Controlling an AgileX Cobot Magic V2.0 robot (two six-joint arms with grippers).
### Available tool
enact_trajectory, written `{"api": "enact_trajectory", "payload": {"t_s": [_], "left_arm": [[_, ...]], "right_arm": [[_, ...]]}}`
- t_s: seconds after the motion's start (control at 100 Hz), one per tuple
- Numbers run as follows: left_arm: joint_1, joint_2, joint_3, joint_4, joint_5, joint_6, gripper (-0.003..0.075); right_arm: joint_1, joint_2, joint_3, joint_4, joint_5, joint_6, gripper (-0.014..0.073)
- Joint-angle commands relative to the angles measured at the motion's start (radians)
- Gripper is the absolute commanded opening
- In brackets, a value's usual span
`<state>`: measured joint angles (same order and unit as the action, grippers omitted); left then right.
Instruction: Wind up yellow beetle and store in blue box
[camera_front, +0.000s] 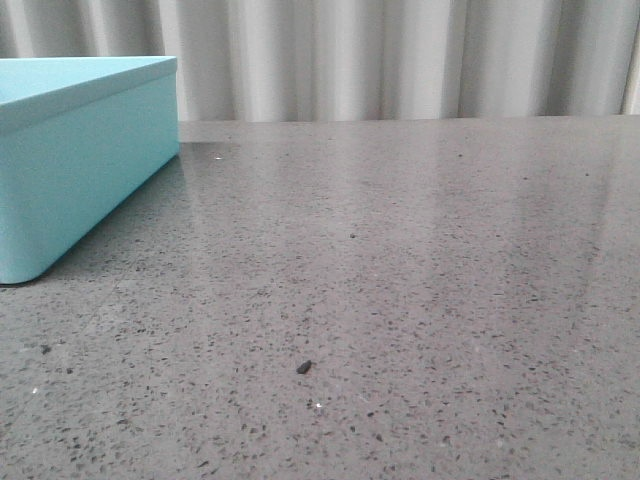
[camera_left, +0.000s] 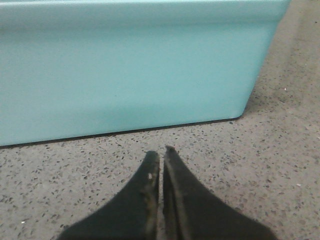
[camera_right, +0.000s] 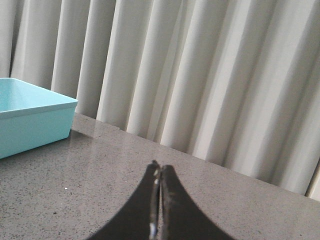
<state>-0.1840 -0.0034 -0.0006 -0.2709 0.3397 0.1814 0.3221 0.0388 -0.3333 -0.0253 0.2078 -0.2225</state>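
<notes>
The blue box (camera_front: 75, 150) stands at the far left of the speckled grey table. It fills the left wrist view (camera_left: 130, 65) and shows at the edge of the right wrist view (camera_right: 30, 117). My left gripper (camera_left: 161, 152) is shut and empty, low over the table, a short way in front of the box's side wall. My right gripper (camera_right: 161, 167) is shut and empty above the table, pointing toward the curtain. Neither gripper shows in the front view. The yellow beetle is out of view.
A pale pleated curtain (camera_front: 400, 55) hangs behind the table's far edge. A small dark speck (camera_front: 304, 367) lies on the table near the front middle.
</notes>
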Motion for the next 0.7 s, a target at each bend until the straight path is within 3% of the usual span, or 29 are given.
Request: {"api": "enact_trajectory", "payload": {"t_s": [0.0, 0.69], "left_arm": [[0.003, -0.03, 0.026, -0.019, -0.039, -0.013, -0.0021], [0.003, -0.03, 0.026, -0.019, -0.039, -0.013, -0.0021]], "right_arm": [[0.0, 0.012, -0.025, -0.007, -0.078, -0.012, -0.0069], [-0.01, 0.012, -0.001, -0.007, -0.035, -0.012, -0.0069]]}}
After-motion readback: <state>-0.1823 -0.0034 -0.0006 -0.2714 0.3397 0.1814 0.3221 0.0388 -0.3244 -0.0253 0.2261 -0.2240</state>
